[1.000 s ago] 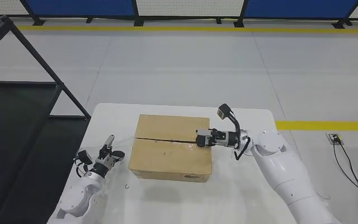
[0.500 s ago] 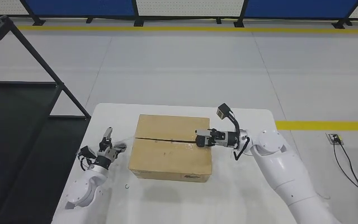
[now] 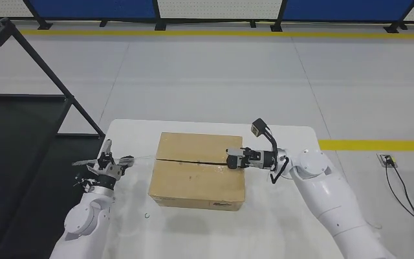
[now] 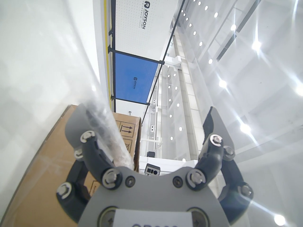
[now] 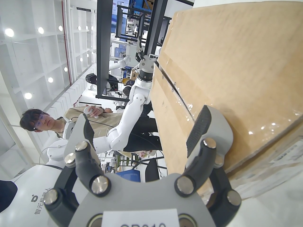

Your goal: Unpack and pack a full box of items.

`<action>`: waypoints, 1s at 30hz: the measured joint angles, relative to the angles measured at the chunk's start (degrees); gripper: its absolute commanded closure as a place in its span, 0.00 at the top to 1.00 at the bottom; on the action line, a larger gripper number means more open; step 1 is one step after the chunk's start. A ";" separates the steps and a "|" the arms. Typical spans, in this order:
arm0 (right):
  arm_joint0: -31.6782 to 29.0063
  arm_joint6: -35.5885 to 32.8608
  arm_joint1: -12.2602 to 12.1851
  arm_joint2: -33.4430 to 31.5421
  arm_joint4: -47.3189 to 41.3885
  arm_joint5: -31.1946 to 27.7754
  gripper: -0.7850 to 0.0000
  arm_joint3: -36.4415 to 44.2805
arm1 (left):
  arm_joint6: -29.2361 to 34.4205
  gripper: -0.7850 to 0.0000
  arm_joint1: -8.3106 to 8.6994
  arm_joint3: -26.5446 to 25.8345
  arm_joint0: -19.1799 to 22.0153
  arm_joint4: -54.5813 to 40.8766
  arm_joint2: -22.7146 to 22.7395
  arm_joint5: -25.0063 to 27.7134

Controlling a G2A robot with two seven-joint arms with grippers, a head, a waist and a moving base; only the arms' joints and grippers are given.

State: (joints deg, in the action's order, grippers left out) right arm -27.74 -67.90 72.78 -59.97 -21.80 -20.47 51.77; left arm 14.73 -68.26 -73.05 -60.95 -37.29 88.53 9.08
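A closed cardboard box [image 3: 197,178] is sitting in the middle of the white worktop [image 3: 278,220]. Its flaps are meeting along a seam [image 3: 194,162] that is running from 9 to 3 o'clock across the lid, so the contents are staying hidden.

The left gripper [image 3: 113,157] is hovering off the box's 9 o'clock side, apart from the cardboard. In the left wrist view its jaws [image 4: 145,114] are standing wide apart and clamping nothing. A strip of clear tape [image 4: 104,128] is clinging to one finger [image 4: 80,124] and trailing away towards the box [image 4: 47,161]. The film is see-through, so its far end is hard to follow there. From above it is showing as a faint glinting thread [image 3: 142,157] stretching from the gripper to the seam's 9 o'clock end.

The right gripper [image 3: 231,160] is resting at the 3 o'clock end of the seam. In its own wrist view the jaws [image 5: 145,116] are spread wide. One finger [image 5: 213,128] is lying against the box top [image 5: 236,60] just beside the seam [image 5: 175,93], and the other is hanging in the air past the lid, holding nothing. Shiny tape is glinting along the seam near that finger. The box's near corner is being cut off by the picture's edge.

At about 7 o'clock from the box a tiny dark mark [image 3: 147,215] is lying on the worktop, too small to identify.
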 measured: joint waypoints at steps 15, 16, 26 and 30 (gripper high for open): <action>1.16 -0.32 0.24 0.51 -0.37 -0.26 1.00 -1.56 | 1.24 1.00 -0.27 0.94 3.62 -2.03 0.52 -2.26; 1.20 -0.33 0.25 0.54 -0.38 -0.27 1.00 -1.62 | 1.26 1.00 -0.32 1.52 4.12 -2.08 0.33 -2.64; 1.03 -0.64 0.07 0.20 -0.47 -0.58 1.00 -2.21 | -0.16 1.00 -0.39 4.80 4.97 1.11 -0.41 -4.00; 0.99 -0.68 0.05 0.17 -0.59 -0.51 1.00 -2.15 | -0.59 1.00 -0.18 4.42 3.77 2.36 0.33 -5.04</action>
State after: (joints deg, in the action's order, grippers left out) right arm -26.76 -68.57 72.83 -59.80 -22.39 -20.97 49.63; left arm 14.14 -68.44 -68.62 -57.17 -34.93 88.87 4.04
